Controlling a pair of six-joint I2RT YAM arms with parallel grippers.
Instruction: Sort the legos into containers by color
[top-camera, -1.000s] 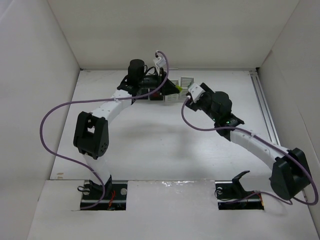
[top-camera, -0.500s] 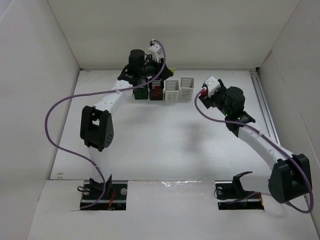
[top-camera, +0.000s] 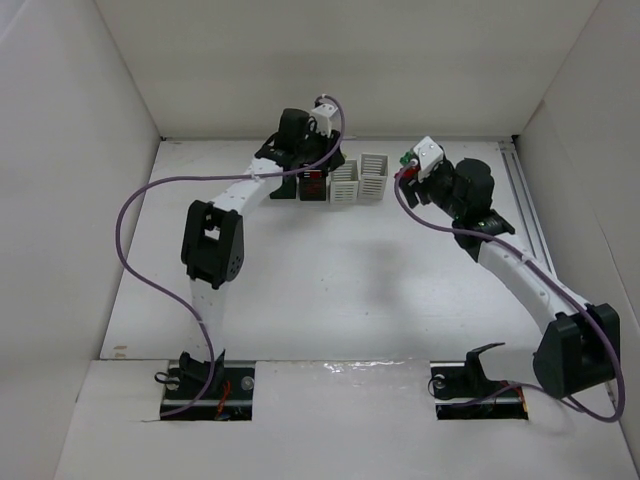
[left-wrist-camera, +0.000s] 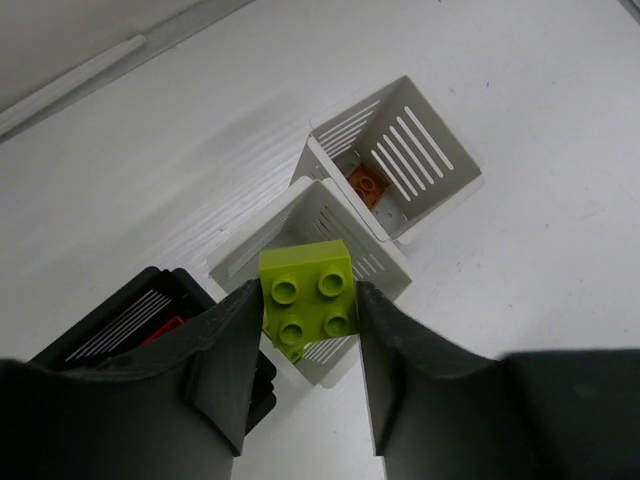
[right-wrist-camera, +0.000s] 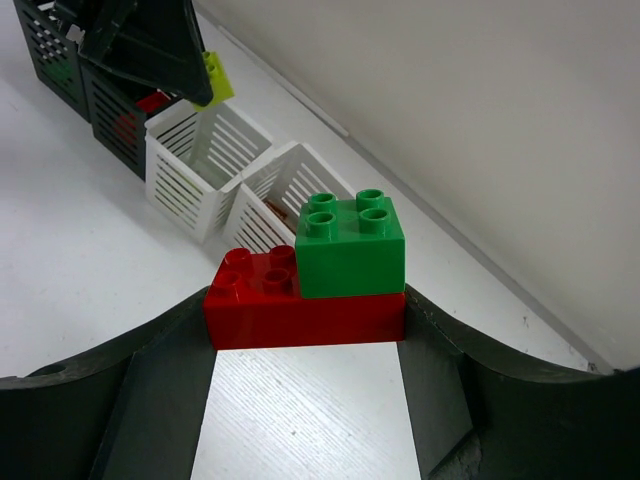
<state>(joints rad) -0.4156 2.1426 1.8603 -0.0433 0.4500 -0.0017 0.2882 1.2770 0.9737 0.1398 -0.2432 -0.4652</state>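
Yellow-green plastic marks the change. The left gripper (left-wrist-camera: 308, 318), clamped on the yellow-green brick (left-wrist-camera: 305, 292), has come down close to the black baskets (right-wrist-camera: 105, 120). It now hangs over the left white basket (left-wrist-camera: 245, 255), which stands just beside the black pair. The right white basket (left-wrist-camera: 425, 150) touches that basket and already holds an orange-brown brick (left-wrist-camera: 367, 186). This alignment suggests the release step is next, provided the left white basket is the one assigned to yellow-green. Over the same interval the right gripper (right-wrist-camera: 305, 325) has drawn back to the right, well apart from the baskets. It is closed on a red brick (right-wrist-camera: 300, 310) with a green brick (right-wrist-camera: 352, 245) stacked on top. This mixed stack probably needs separating before either colour can be sorted. The left arm is stretched to the far side of the table (top-camera: 330, 290), elbow raised and wrist pointing only slightly down. The right arm reaches far and right, with its wrist turned left toward the row of baskets.
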